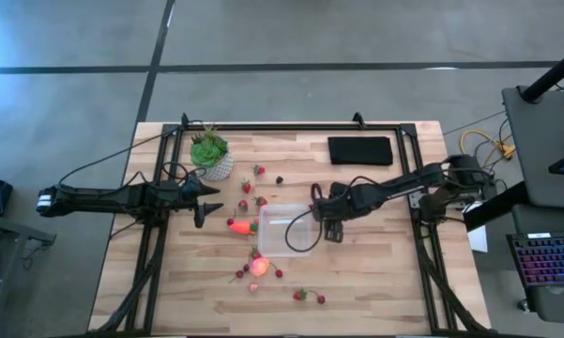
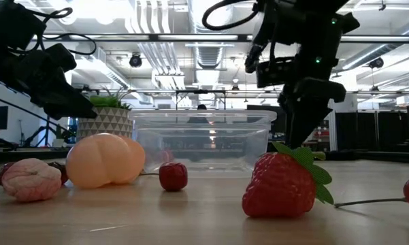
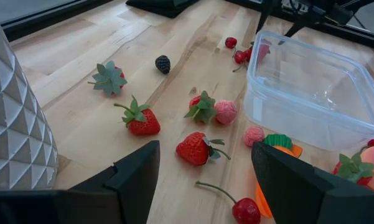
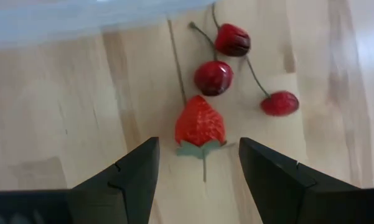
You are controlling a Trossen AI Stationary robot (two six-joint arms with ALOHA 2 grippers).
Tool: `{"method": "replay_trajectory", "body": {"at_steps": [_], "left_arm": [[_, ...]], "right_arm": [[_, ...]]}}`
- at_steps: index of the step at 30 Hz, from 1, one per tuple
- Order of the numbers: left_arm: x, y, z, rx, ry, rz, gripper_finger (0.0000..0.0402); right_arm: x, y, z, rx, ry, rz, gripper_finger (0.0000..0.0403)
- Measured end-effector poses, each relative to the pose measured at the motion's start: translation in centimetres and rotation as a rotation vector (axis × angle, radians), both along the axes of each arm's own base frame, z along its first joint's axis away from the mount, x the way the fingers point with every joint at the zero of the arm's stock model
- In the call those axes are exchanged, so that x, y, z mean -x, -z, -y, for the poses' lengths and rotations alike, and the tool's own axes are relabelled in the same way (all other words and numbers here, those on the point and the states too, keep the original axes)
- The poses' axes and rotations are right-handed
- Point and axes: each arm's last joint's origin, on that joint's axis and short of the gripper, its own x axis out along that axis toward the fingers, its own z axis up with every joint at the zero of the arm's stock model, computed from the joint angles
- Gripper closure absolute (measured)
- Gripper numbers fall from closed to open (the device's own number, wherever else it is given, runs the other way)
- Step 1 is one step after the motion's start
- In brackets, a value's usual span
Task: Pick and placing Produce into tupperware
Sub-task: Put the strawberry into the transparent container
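Tupperware (image 1: 283, 232): I see one, empty, mid-bench.
Carrot (image 1: 241, 226): one, touching its left side.
Left end effector (image 1: 203, 203): spread, empty, beside the plant (image 1: 209, 150).
Right end effector (image 1: 333, 232): spread, empty, at tupperware's right wall.

Grey concrete floor (image 1: 66, 113) with dark seam lines around wooden table (image 1: 375, 282). Desk (image 1: 544, 141) with lit keyboard (image 1: 544, 258) on the right side. Open ceiling with white ducts (image 2: 156, 27), bright strip lights.

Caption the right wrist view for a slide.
Open right end effector above a strawberry beside three cherries.
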Motion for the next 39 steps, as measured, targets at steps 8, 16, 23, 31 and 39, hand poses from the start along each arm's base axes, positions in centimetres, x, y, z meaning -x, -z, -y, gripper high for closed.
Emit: {"method": "replay_trajectory", "body": {"at_steps": [8, 16, 23, 31, 39], "left_arm": [[0.0, 0.0, 0.0, 0.0, 0.0, 0.0, 0.0162], [0.0, 0.0, 0.0, 0.0, 0.0, 0.006, 0.0162], [0.0, 0.0, 0.0, 0.0, 0.0, 0.007, 0.0162], [-0.2, -0.2, 0.0, -0.001, 0.0, 0.037, 0.0162], [-0.2, -0.2, 0.0, -0.001, 0.0, 0.041, 0.0162]], "right_arm": [[-0.6, 1.1, 0.9, 0.006, -0.008, -0.002, 0.0188], [-0.7, 2.1, 0.9, 0.008, -0.024, -0.038, 0.0188], [-0.7, 2.1, 1.0, 0.005, -0.008, -0.034, 0.0193], [-0.7, 2.1, 1.0, -0.004, 0.033, -0.031, 0.0247], [-1.0, 1.2, 1.0, -0.027, 0.107, 0.009, 0.0275]]}}
